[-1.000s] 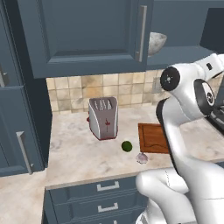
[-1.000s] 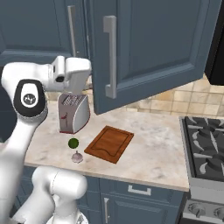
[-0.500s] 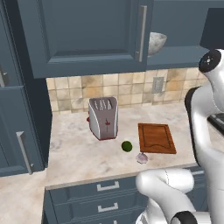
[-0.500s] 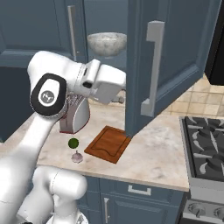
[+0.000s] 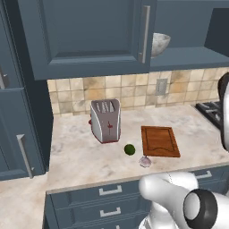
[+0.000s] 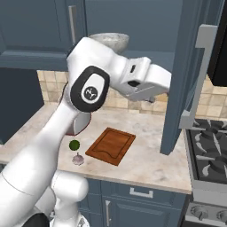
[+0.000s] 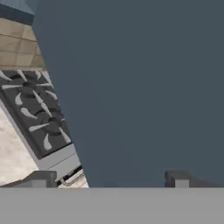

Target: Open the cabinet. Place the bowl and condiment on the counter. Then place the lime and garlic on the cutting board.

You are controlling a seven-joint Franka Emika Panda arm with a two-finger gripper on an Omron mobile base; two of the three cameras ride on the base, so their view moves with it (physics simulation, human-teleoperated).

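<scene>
Right cabinet [image 6: 186,75] door now swung wide, edge-on to the base; a second ago it stood only partly open, hand at its free edge. Tool [image 7: 109,181] faces the door's inner panel at close range, jaws spread wide, holding nothing.

Bowl [image 5: 159,43] now exposed on the cabinet shelf, also visible behind the arm's elbow from the right. Condiment not made out.

Lime [image 5: 129,149] and garlic [image 5: 145,161] sit on the counter [image 5: 80,156] just beside the cutting board [image 5: 159,141], not on it.

Judgement: opening step looks done; next is reaching in for the bowl.
</scene>
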